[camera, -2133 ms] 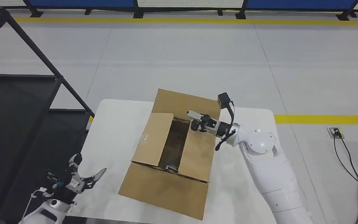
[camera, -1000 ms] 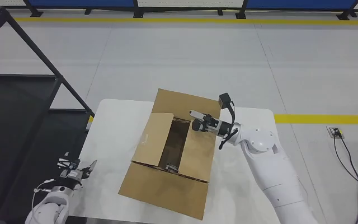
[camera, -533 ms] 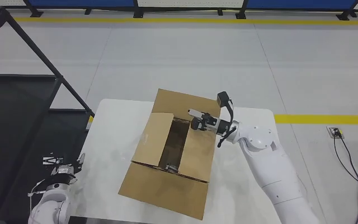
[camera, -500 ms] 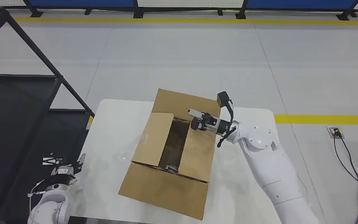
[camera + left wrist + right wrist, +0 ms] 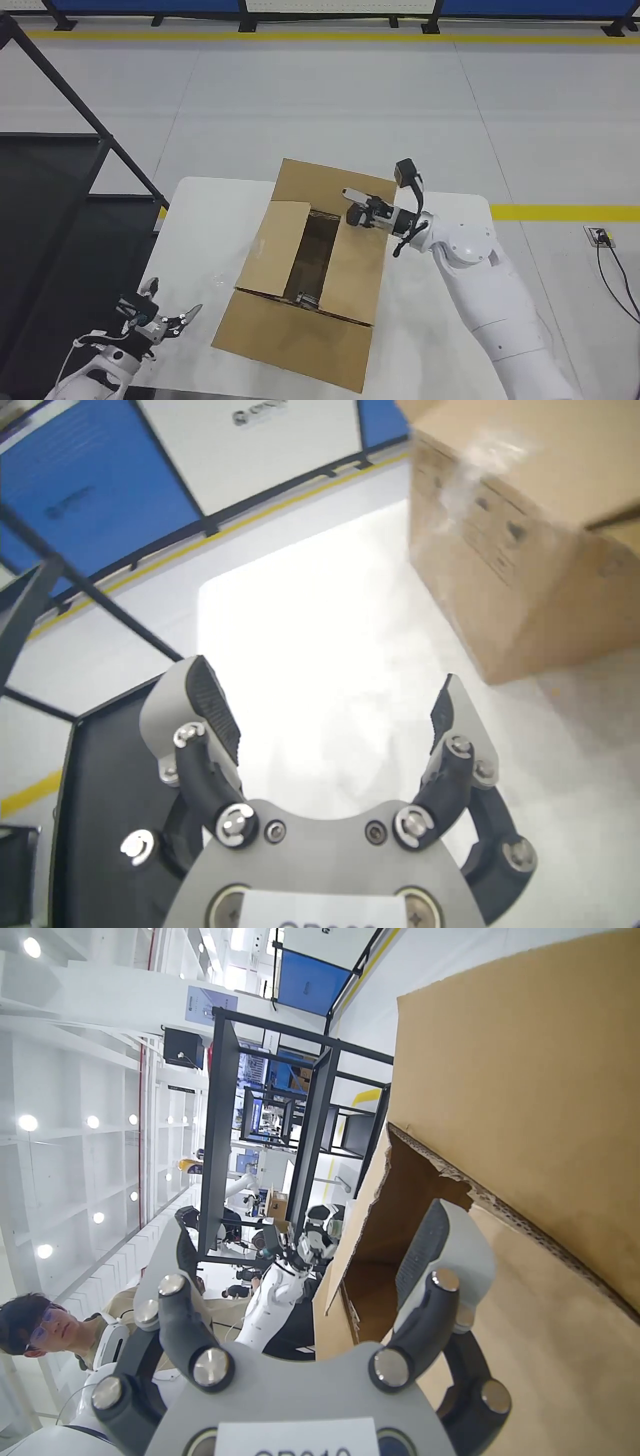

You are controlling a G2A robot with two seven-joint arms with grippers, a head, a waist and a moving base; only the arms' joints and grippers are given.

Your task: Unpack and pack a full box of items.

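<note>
The cardboard box [image 5: 310, 270] stands on the worktop [image 5: 205, 230] just under the right claw [image 5: 350, 206], which is spread wide and empty. One finger is close over the flap [image 5: 525, 1278] beside the dark opening. The step looks like flap-opening: hook that edge and fold it outward slowly. The left claw [image 5: 325, 675], also wide and empty, is well apart from the box and could steady it.

One cardboard box [image 5: 350, 270], two of its flaps folded open and two folded inward, sits on one white surface [image 5: 210, 230]. Two robot arms flank it, the left arm [image 5: 100, 365] and the right arm [image 5: 480, 270], each with one pair of jaws. The items inside cannot be counted.
</note>
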